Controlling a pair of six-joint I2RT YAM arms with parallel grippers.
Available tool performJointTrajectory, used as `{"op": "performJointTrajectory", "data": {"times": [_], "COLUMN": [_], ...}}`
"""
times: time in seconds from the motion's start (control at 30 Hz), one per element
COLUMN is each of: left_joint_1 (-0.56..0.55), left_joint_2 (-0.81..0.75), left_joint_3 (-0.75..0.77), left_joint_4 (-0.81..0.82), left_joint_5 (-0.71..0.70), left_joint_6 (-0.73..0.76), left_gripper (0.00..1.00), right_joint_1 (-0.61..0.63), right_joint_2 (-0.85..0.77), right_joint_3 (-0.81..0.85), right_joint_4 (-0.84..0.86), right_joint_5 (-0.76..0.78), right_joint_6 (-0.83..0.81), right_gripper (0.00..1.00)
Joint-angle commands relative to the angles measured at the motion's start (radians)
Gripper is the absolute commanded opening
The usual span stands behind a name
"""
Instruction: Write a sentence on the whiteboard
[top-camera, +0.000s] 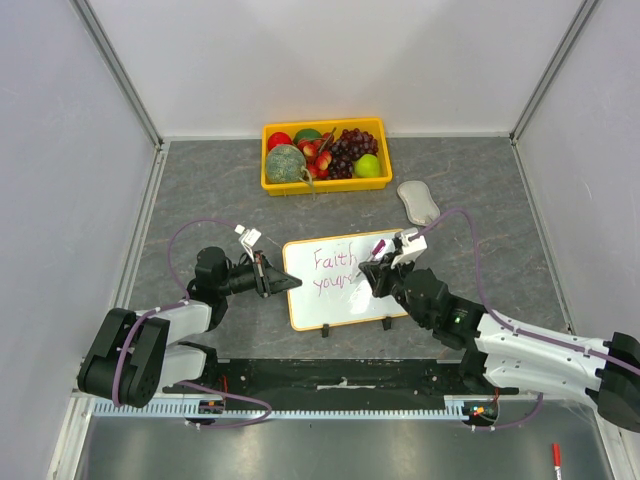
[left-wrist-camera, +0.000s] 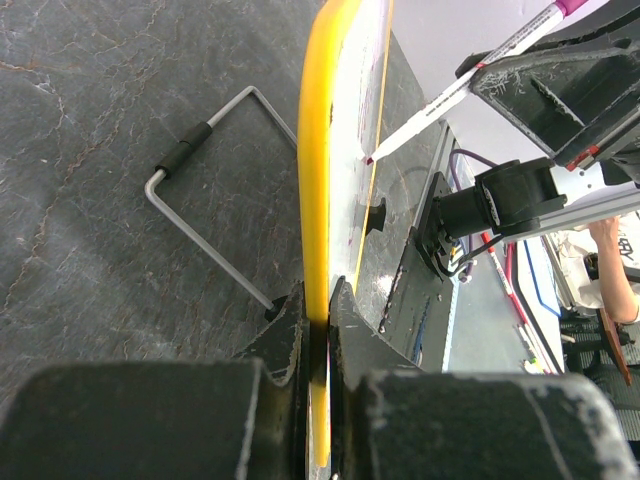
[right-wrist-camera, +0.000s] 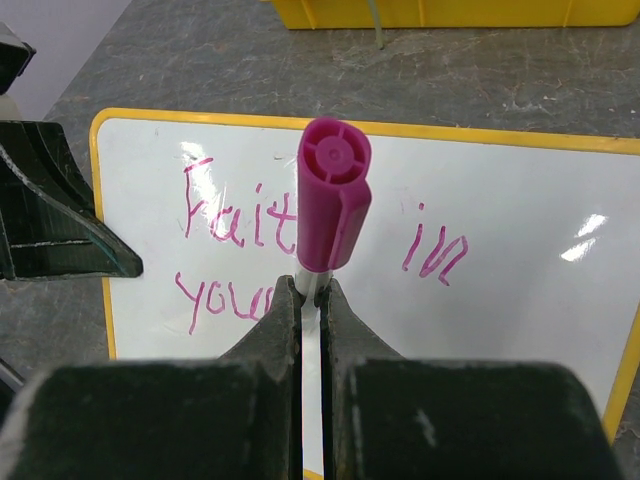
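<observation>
Grey table (top-camera: 200, 190), fruit tray (top-camera: 330, 186) behind; left tool (top-camera: 268, 276) clamping whiteboard (top-camera: 330, 305), right tool (top-camera: 378, 272) clamping marker (top-camera: 379, 245).

The only writing that can be read is the sentence (right-wrist-camera: 240, 215), in thin pink-magenta handwriting on the white face of the whiteboard (right-wrist-camera: 500, 300). It stands in 2 lines. In the right wrist view, line 1 reads "Fait", then comes a stretch covered by the marker (right-wrist-camera: 333, 195), then "in" further right. Line 2 starts below the "F", begins "you", and runs behind the right gripper (right-wrist-camera: 310, 290). In the top external view, line 1 reads "Faith" and line 2 reads "your", with its end hidden there too. No other text or number is legible.
</observation>
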Motion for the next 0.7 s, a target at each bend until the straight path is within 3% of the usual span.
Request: {"op": "performJointTrajectory", "data": {"times": [0.0,0.17,0.67], "left_joint_1": [0.002,0.002,0.002], "left_joint_2": [0.01,0.009,0.009], "left_joint_3": [0.007,0.006,0.006], "left_joint_4": [-0.005,-0.005,-0.005], "left_joint_5": [-0.078,-0.078,-0.077], "left_joint_6": [0.086,0.086,0.086], "left_gripper": [0.02,0.02,0.02], "right_joint_1": [-0.004,-0.004,-0.004], "right_joint_2": [0.013,0.039,-0.099], "right_joint_3": [-0.018,0.002,0.047], "right_joint_4": [0.006,0.04,-0.032], "right_joint_5": [-0.021,-0.023,0.033], "right_joint_6": [0.01,0.03,0.009], "right_gripper": [0.0,0.0,0.0]}}
